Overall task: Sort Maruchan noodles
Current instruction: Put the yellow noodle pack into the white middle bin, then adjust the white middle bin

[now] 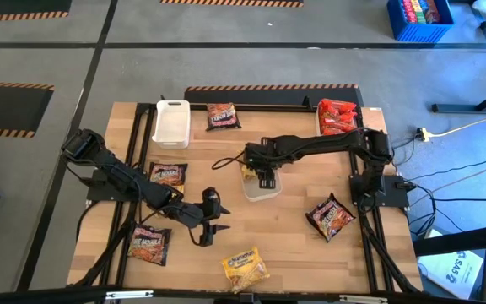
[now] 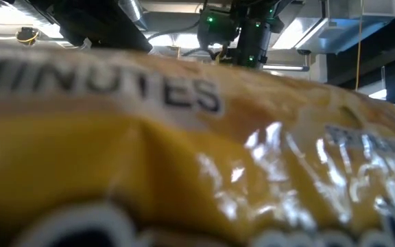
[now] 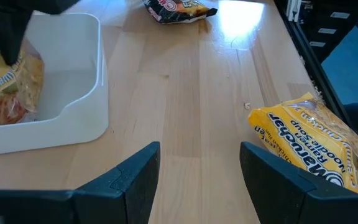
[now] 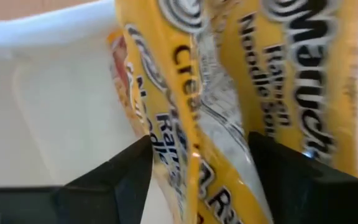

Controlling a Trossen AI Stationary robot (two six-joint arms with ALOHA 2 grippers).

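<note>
My right gripper (image 1: 264, 179) points down into a white tray (image 1: 272, 196) at the table's middle. It is open, and its fingers stand on either side of a yellow Maruchan noodles packet (image 4: 185, 124) that stands on edge in the tray (image 4: 48, 93). A second yellow packet (image 4: 297, 81) lies beside it. My left gripper (image 1: 212, 226) hangs open over bare wood (image 3: 199, 174) near the front. A loose yellow packet (image 3: 316, 149) lies flat on the table beside it (image 1: 245, 268). My right gripper comes from above with one finger on each side of the yellow packet's upper edge (image 4: 194, 155). I cannot tell whether a finger touches it. The packet leans in the tray (image 3: 11, 87).
Dark and red packets lie at the far side (image 1: 223, 116), at the left (image 1: 167, 175), at the front left (image 1: 148, 245) and at the right (image 1: 331, 217). A second white tray (image 1: 171, 122) stands far left, and red packets (image 1: 337, 116) lie far right. A yellow packet (image 2: 184, 151) fills the low view.
</note>
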